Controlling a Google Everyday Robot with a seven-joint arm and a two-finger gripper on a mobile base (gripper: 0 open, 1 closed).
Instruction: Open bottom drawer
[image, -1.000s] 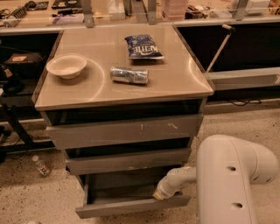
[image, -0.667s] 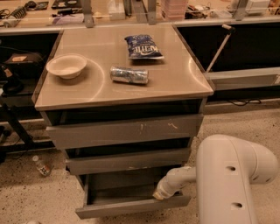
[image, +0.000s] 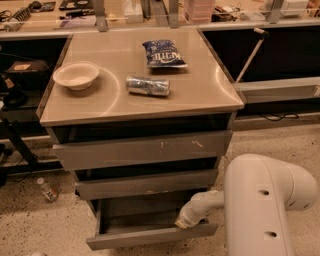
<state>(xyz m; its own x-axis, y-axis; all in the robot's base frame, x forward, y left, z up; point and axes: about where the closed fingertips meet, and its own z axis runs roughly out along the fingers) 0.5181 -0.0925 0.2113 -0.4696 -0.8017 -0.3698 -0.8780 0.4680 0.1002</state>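
Observation:
The bottom drawer (image: 150, 236) is the narrowest of three grey drawers in the cabinet. It stands pulled out, with its shallow grey tray (image: 140, 216) showing behind the plain front panel. My white arm comes in from the right, and my gripper (image: 182, 223) sits at the right end of that drawer's front panel, at its top edge. The mid-sized drawer front (image: 146, 183) and the widest, scratched drawer front (image: 142, 148) are above it and stick out only slightly.
On the cabinet top (image: 200, 95) lie a white bowl (image: 76, 75), a crushed can (image: 147, 85) and a blue chip bag (image: 163, 53). A small bottle (image: 48, 189) lies on the speckled floor at the left. Dark shelving stands at both sides.

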